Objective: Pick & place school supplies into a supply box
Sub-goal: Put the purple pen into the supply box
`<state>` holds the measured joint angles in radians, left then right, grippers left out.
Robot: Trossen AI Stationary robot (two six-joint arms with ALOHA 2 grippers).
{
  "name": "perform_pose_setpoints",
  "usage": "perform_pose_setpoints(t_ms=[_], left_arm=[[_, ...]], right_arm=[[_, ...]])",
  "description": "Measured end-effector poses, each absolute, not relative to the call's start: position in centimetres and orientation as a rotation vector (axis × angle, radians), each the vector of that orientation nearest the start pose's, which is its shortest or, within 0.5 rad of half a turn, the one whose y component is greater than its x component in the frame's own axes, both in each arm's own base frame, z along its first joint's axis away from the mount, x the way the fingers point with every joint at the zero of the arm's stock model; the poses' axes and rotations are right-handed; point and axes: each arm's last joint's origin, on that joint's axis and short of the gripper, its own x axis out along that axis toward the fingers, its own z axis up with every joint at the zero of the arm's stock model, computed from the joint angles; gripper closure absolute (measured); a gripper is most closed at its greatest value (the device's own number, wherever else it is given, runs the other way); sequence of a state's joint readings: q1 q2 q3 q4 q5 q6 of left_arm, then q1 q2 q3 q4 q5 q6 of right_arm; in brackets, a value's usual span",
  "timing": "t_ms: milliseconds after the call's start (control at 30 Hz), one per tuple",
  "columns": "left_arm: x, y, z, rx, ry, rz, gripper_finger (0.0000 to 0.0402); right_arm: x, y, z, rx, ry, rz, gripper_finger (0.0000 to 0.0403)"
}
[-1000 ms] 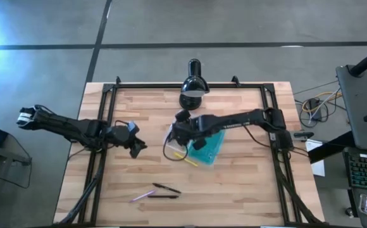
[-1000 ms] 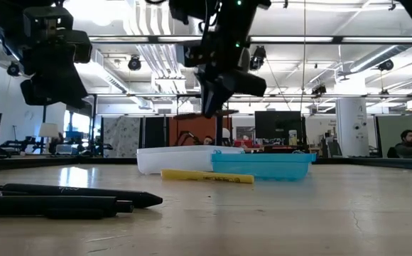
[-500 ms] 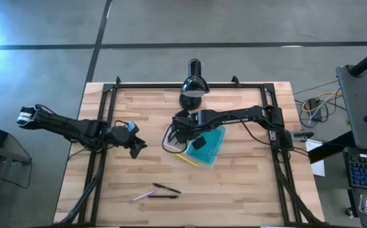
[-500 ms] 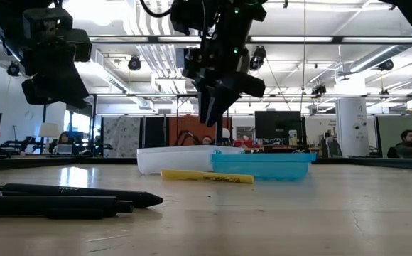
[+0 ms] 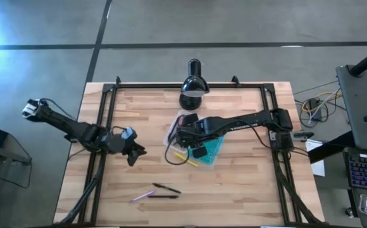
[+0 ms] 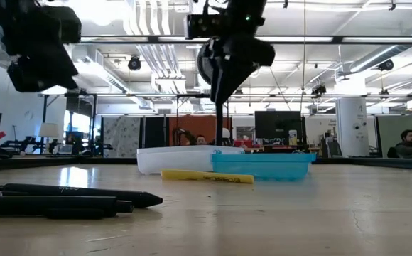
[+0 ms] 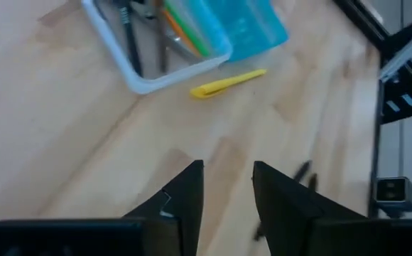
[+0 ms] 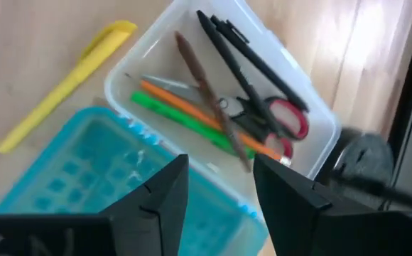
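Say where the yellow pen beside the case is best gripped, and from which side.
Grip the yellow pen at mid-barrel, from straight above, fingers across its width. It lies flat on bare wood just clear of the supply box, so the fingers fit either side.

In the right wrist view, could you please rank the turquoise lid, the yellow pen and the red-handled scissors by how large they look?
1. turquoise lid, though it lies nearest the camera
2. yellow pen
3. red-handled scissors, partly hidden under pens, so unsure

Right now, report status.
Right gripper part open above box, empty. Left gripper part open, moving, clear of table. Yellow pen beside box; three pens at table's front. Nothing in the way.
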<state>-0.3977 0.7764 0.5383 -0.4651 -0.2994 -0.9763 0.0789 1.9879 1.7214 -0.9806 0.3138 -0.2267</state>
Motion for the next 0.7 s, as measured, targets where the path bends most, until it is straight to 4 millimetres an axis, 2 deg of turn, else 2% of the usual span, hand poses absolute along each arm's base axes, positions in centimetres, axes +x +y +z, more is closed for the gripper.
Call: perform_pose_setpoints(t_ms=[133, 267, 400, 533, 700], left_arm=[[14.9, -7.9, 23.4, -0.700, 0.655, 0.212, 0.0301], [15.3, -11.2, 23.1, -0.662, 0.773, 0.210, 0.0303], [15.7, -15.0, 22.4, -0.534, 0.911, 0.210, 0.0303], [16.5, -18.5, 21.4, -0.408, 0.995, 0.205, 0.0303], [17.7, -21.3, 20.2, -0.414, 1.052, 0.234, 0.0303]], right_arm=[[38.8, 2.7, 25.5, -0.367, 1.240, -0.115, 0.0252], [36.1, 3.8, 25.8, -0.312, 1.239, -0.139, 0.0252], [33.4, 5.2, 26.6, -0.250, 1.195, -0.162, 0.0252], [31.4, 6.7, 26.8, -0.263, 1.142, -0.192, 0.0252], [30.0, 7.7, 26.6, -0.254, 1.130, -0.202, 0.0252]])
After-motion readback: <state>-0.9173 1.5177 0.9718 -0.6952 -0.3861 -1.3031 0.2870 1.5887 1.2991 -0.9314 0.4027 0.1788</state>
